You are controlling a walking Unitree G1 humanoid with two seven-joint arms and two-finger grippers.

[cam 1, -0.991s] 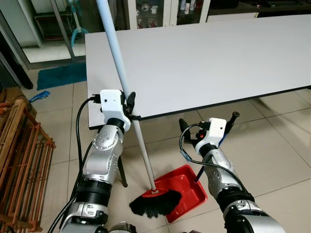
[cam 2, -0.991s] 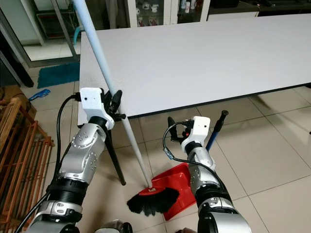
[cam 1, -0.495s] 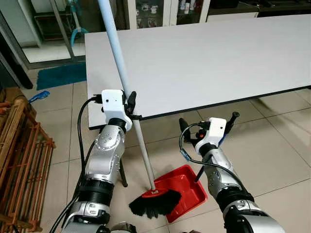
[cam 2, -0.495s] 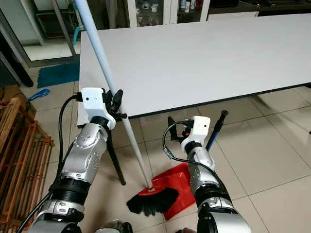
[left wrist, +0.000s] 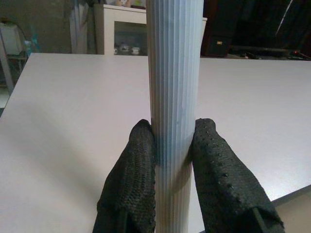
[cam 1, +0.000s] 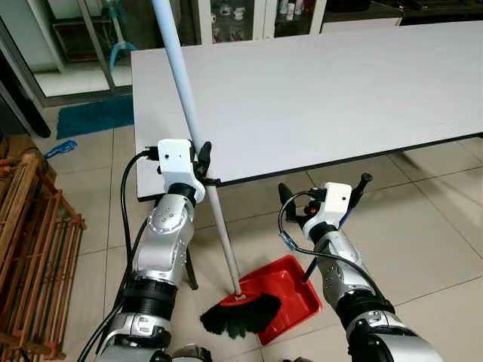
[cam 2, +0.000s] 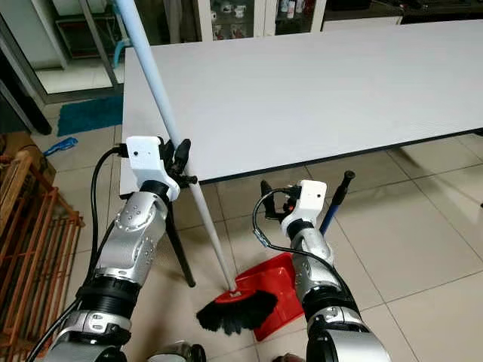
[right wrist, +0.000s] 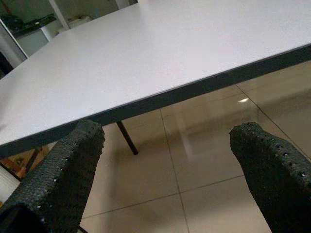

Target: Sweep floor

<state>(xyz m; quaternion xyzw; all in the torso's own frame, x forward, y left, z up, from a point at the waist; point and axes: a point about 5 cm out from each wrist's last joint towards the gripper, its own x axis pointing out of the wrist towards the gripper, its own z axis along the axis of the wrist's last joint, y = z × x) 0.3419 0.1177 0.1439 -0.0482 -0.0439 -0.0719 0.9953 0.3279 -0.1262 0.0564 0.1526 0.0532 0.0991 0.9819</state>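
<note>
We count one broom (cam 1: pixel 198 143) and one red dustpan (cam 1: pixel 290 296) (bristles resting at its lip, by the table (cam 1: pixel 339 83)). Our left gripper (left wrist: pixel 172 160) clamps the ribbed pole, arm raised; our right gripper (right wrist: pixel 165 160) hovers low, fingers spread wide.

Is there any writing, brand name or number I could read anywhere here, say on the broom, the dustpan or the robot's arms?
None can be read: the broom handle, red dustpan, table and arms carry no visible text.
Cabinet items: too small and blurred to read.
</note>
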